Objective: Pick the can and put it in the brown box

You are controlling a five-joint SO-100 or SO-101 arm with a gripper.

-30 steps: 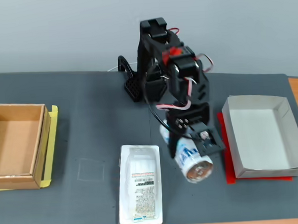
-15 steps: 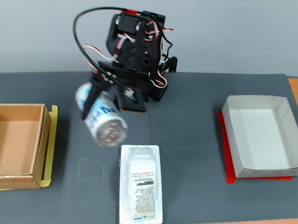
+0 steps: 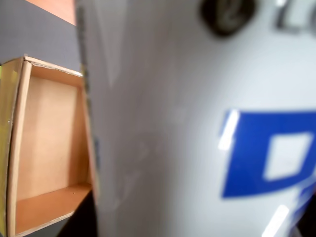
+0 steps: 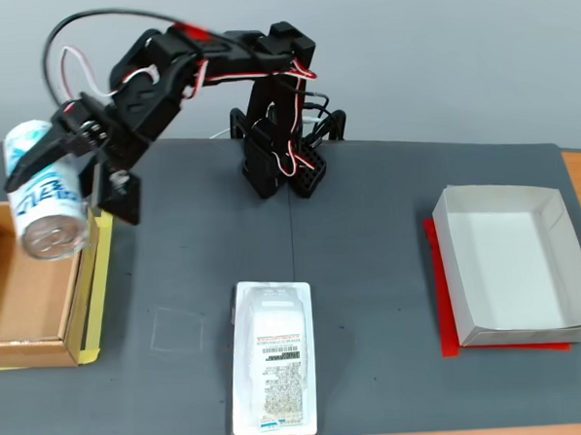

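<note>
Looks like a lab or hobby robotics bench: dark grey mat (image 4: 371, 272) over an orange-brown wooden tabletop (image 4: 580, 168), plain pale grey-blue wall (image 4: 457, 53), small black servo-driven arm (image 4: 265, 112) with exposed red-and-white wiring.

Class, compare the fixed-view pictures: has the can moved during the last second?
Yes. The can, held in the end effector, has travelled left from near the white box to above the brown box.

The brown box (image 4: 31, 280) lies open-topped, nothing seen inside it. The can (image 4: 44, 203) hangs in the gripper (image 4: 49, 172) above its right wall, probably clear of it. The flat package (image 4: 272, 371) lies well apart.
</note>
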